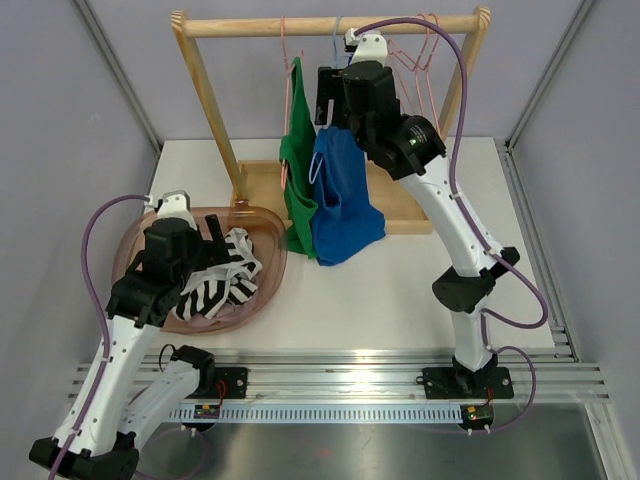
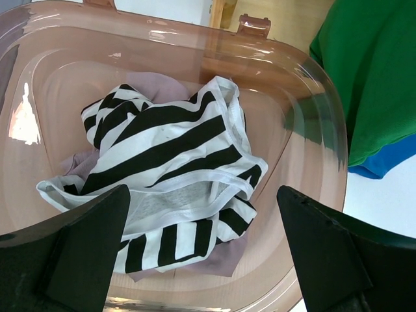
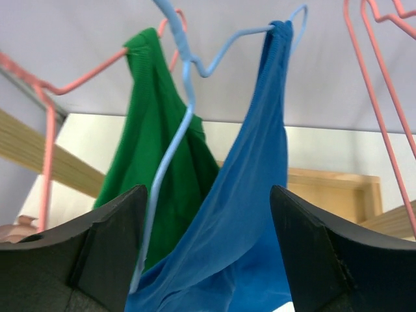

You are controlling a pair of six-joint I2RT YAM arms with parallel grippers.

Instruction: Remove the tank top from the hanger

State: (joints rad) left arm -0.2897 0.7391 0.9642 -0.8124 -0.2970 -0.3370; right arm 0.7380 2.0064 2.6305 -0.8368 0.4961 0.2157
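Fingers (image 2: 84, 260) on my left side spread wide, holding nothing, hovering over the tub (image 2: 312, 84) at the table's (image 1: 400, 300) near-left corner. Striped top (image 2: 162, 149) lies crumpled inside it.

Right gripper (image 3: 208, 214) is up at the rack (image 1: 330, 25) along the far edge, jaws also wide and empty, looking roughly level, slightly downward, at the blue top (image 3: 253, 214). One blue strap is hooked over the right tip of the blue hanger (image 3: 188, 71). The hanger's left arm looks bare, so I judge the top hangs by that one strap. Green top (image 3: 156, 149) hangs just beside it on the left; pink hangers (image 3: 374, 84) on the right.

Step in hand, as I read it: lining up for the grasp, nothing pinched yet.

Next move calls for:
- closing on blue cloth alone, high near the hooked strap
- lifting the strap over the wire tip, then drawing clear
- staying off the green cloth and the wire
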